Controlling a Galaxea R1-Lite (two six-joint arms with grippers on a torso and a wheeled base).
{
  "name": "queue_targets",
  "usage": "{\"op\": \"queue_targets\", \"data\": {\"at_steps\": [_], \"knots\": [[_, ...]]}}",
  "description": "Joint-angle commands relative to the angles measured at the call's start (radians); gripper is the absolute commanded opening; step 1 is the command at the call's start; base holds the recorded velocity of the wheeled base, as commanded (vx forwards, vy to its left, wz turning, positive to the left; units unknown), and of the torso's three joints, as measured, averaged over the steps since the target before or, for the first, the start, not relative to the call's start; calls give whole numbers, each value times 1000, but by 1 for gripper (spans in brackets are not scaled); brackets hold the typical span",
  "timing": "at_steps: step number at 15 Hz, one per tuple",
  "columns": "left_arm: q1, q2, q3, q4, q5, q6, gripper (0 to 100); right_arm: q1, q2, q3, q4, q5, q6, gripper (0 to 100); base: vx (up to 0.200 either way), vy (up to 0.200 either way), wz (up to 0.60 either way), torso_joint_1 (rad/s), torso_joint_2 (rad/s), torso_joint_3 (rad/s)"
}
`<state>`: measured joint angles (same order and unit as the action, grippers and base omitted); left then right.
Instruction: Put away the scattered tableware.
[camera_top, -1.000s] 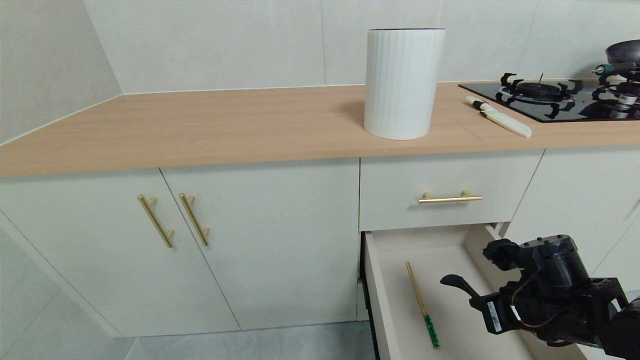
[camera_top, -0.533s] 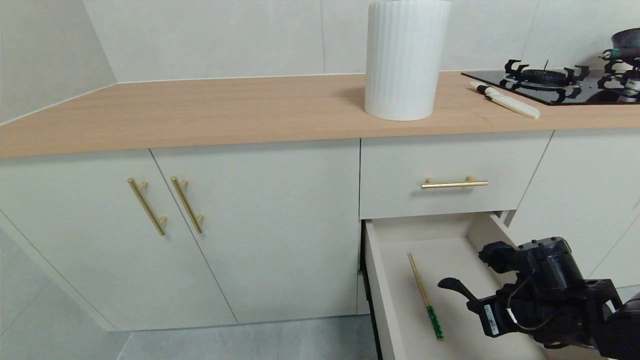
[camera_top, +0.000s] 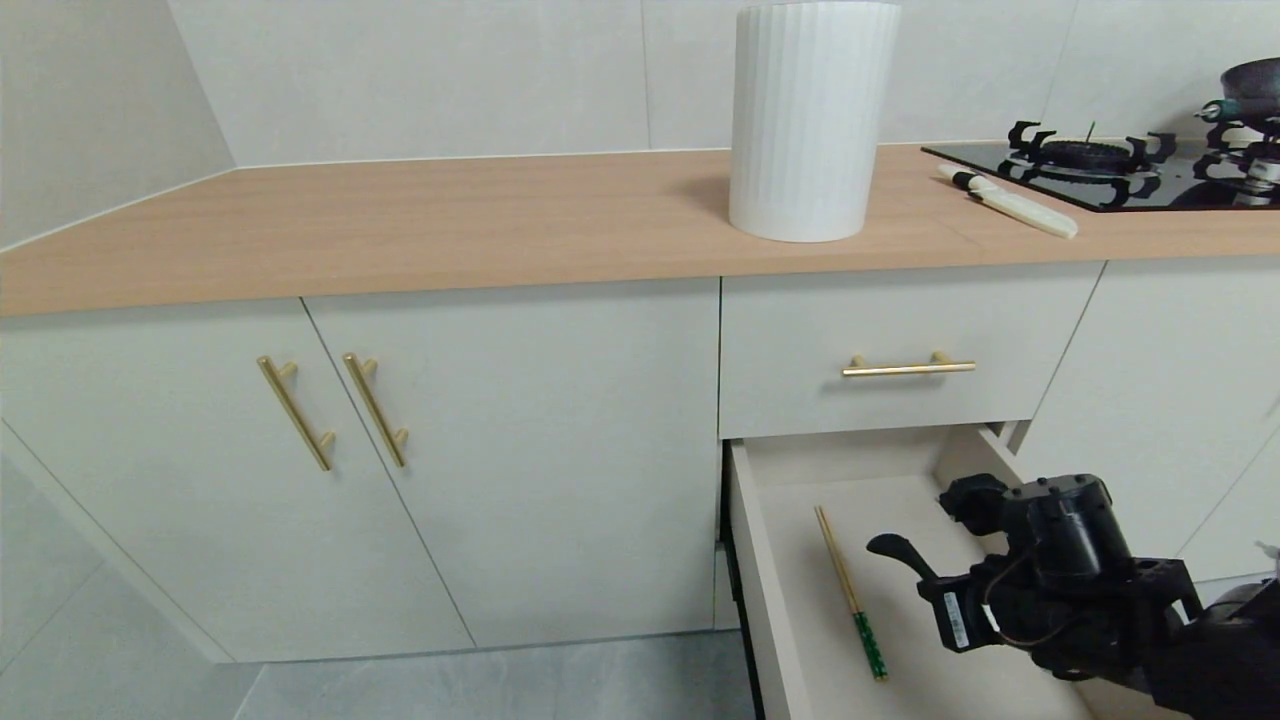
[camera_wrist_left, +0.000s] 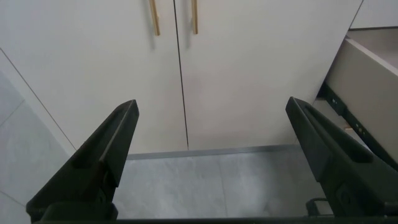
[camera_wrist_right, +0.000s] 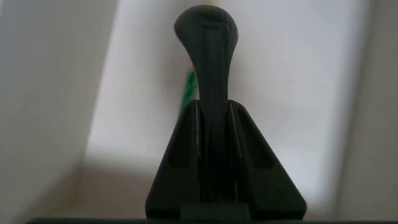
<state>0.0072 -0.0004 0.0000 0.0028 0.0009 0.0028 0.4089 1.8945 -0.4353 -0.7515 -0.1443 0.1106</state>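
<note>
The right pincer (camera_top: 893, 550), closed on a black spoon, hangs over the open drawer (camera_top: 880, 490), just right of the chopsticks (camera_top: 848, 605) lying along the drawer's depth. The knife (camera_top: 1008, 207) lies slantwise on the surface (camera_top: 450, 220), above and right of the drawer, so I judge the right arm nearer.

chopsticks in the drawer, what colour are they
The chopsticks are pale wood with green ends; the head view shows it best.

Tiled wall (camera_top: 450, 70), wooden countertop (camera_top: 400, 220)
</note>
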Motion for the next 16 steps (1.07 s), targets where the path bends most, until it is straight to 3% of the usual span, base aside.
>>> {"op": "queue_targets", "data": {"at_steps": [1,5,16], "knots": [[0,0,0,-1,1,0,100,5,186,0,-149,-77,27,0,0,0,0,0,0,0],[0,0,0,0,1,0,100,5,393,3,-397,-167,21,0,0,0,0,0,0,0],[0,0,0,0,1,0,100,-24,512,-62,-454,-205,20,0,0,0,0,0,0,0]]}}
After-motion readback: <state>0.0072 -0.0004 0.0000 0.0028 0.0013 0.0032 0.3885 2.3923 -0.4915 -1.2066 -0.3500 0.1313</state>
